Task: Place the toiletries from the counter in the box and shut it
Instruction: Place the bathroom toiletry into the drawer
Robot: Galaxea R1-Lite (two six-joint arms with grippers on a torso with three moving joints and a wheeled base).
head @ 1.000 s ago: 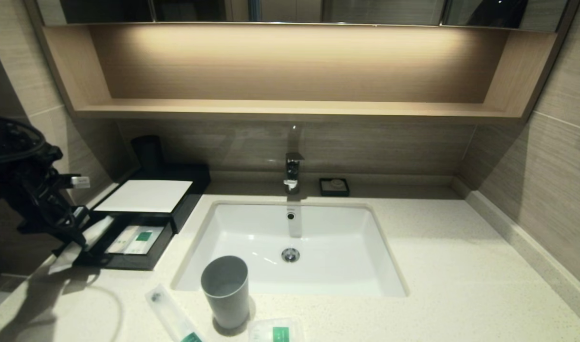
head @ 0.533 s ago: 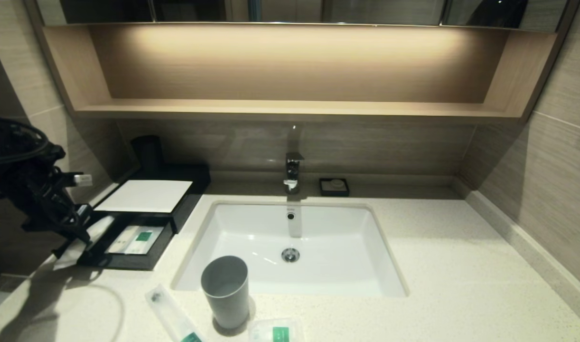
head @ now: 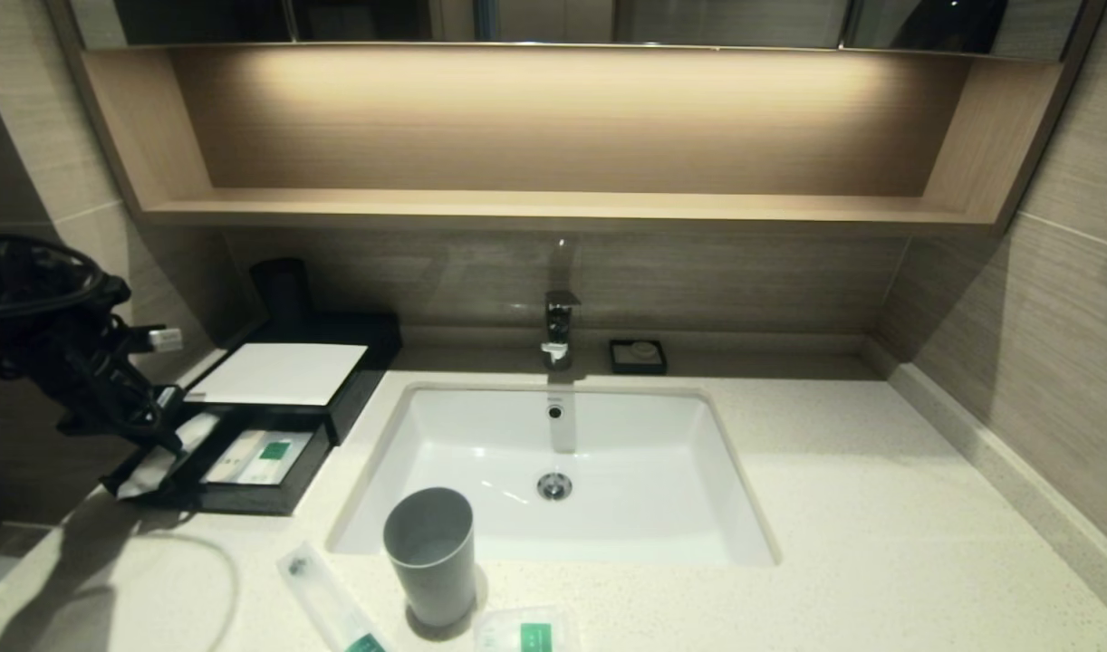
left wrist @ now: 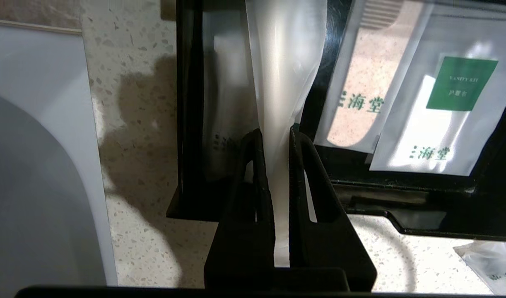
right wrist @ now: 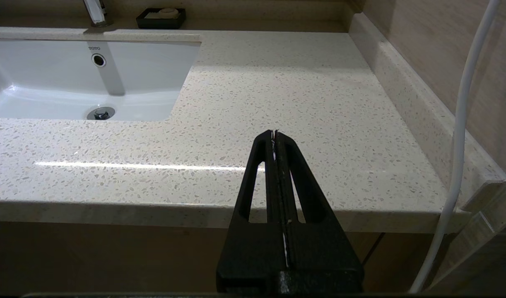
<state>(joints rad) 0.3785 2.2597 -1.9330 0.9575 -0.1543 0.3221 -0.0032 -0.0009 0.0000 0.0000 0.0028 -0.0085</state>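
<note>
Desk [head: 834, 507]: cream speckled stone with a white sink [head: 626, 507] set in.
Front edge: long packet [head: 322, 598] and small packet [head: 526, 631] lie either side of a grey cup [head: 429, 552].
Right end effector [right wrist: 275, 133]: pressed together, empty, low before the desk's front edge.
Left end effector [left wrist: 274, 134]: pinching a long white packet [left wrist: 284, 74] over the drawer's left rim.
Box [head: 277, 373]: on the desk's left, drawer [head: 245, 498] pulled out, three packets [head: 262, 455] inside.
Back: tap [head: 558, 328], soap dish [head: 638, 356].

Speckled cream counter [head: 834, 507] bearing black box [head: 354, 362], grey cup [head: 429, 554], soap dish [head: 638, 356], two packets [head: 327, 602].
</note>
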